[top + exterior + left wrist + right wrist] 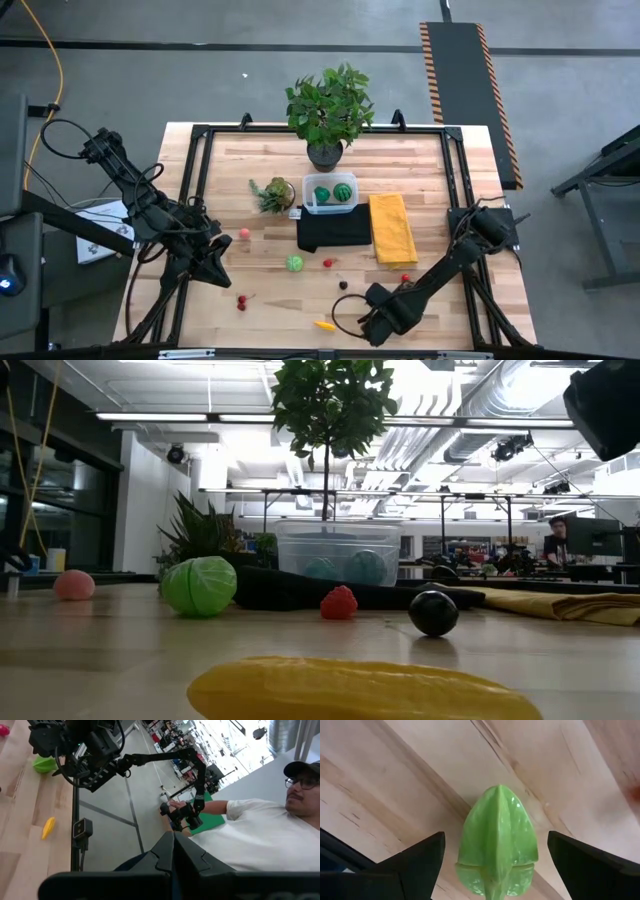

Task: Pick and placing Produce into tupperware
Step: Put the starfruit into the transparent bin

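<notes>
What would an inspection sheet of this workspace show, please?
Surface: wooden table.
Job's things: tupperware holds two striped green balls; cabbage, red berry, cherries, yellow piece lie loose.
Clutter: black cloth, yellow cloth, spiky potted plant, leafy potted plant.
Grippers: right gripper open around light green piece; left gripper shut, at left edge.
Cables: yellow cable on floor.
Surroundings: person in white shirt nearby.
</notes>
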Tool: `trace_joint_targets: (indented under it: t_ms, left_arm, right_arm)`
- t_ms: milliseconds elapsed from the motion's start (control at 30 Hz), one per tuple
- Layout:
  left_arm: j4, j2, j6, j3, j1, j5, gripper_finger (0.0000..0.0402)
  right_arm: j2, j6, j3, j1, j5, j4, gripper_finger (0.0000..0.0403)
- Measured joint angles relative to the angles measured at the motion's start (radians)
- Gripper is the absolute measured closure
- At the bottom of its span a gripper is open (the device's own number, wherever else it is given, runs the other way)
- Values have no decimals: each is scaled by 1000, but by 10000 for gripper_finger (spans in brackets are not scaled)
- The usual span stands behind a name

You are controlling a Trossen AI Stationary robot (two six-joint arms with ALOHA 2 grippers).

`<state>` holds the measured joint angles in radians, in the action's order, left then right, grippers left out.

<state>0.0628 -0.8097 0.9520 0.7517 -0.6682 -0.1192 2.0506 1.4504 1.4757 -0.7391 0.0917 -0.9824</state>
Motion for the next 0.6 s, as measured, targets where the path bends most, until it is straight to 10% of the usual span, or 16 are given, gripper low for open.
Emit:
trace_joint_targets:
  t_ms: [600]
  left_arm:
    - [0, 0, 0, 0, 0, 0, 401]
  right_arm:
    - [0, -19, 0, 0, 24, 0, 64]
